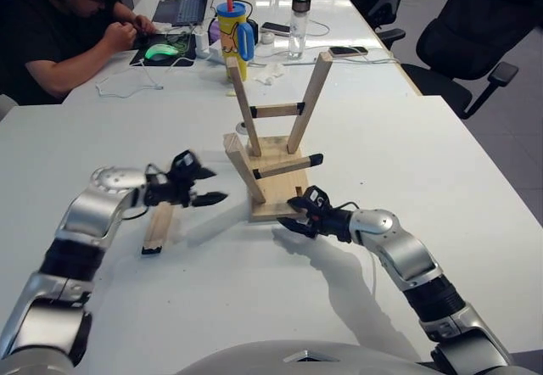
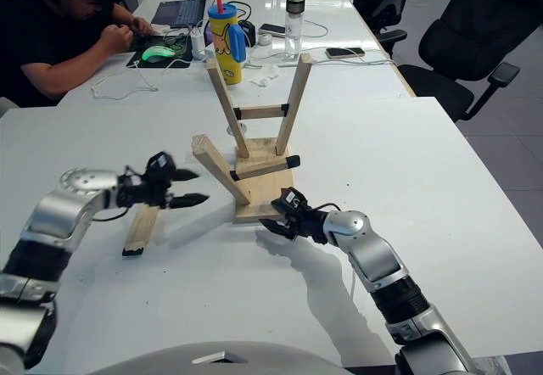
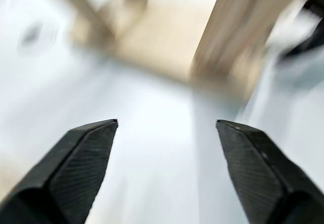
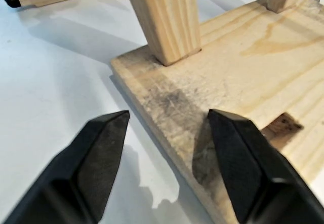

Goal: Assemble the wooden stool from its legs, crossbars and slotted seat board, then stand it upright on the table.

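- At the lower left of the head view, a loose leg (image 1: pixel 158 226) lies flat on the counter (image 1: pixel 407 154). Its long axis runs nearly up and down the frame, black-capped end lowest.
- Just above and right of it hangs the left hand (image 1: pixel 214 185), fingers spread and empty, pointing right toward the stool. The leg sits below-left of the fingertips, so this hand is far the nearer. It would probably need to pull back and drop to grip it.
- At centre, the seat (image 1: pixel 276 150) lies face down with three legs up and two crossbars between them.
- Lower right of centre, the right hand (image 1: pixel 293 220) is spread at the seat's lower edge, pinching nothing. The empty slot (image 4: pixel 283 125) is just beside it.
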You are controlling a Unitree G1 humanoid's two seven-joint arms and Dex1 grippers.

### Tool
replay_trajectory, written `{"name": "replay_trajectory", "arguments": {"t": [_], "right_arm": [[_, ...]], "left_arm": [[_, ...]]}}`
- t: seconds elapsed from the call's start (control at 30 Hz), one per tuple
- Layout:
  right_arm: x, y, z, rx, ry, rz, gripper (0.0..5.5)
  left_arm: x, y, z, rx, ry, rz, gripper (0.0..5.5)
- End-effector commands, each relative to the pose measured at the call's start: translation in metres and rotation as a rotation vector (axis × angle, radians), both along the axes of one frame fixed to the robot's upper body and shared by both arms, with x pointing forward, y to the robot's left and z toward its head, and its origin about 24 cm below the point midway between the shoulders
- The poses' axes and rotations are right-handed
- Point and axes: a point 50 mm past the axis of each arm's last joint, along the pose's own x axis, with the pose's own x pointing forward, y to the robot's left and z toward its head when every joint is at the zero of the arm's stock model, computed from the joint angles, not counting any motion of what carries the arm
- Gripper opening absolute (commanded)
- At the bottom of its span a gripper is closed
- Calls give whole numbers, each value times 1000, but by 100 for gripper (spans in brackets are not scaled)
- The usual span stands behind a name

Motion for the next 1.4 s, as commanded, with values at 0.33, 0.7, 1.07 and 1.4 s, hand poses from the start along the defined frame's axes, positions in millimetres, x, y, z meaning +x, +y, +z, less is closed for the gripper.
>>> {"name": "replay_trajectory", "arguments": {"t": [0.33, 0.7, 1.07, 1.4], "right_arm": [[-34, 17, -62, -102, 230, -53, 289], [-35, 31, -67, -78, 233, -50, 289], [-21, 38, -36, 98, 70, -69, 289], [-18, 9, 6, 230, -30, -107, 289]], "left_arm": [[-58, 22, -42, 183, -33, 749, 538], [-30, 51, -13, 204, -133, 753, 538], [-38, 63, -45, 46, 224, 689, 429], [-40, 63, -60, 73, 208, 661, 286]]}}
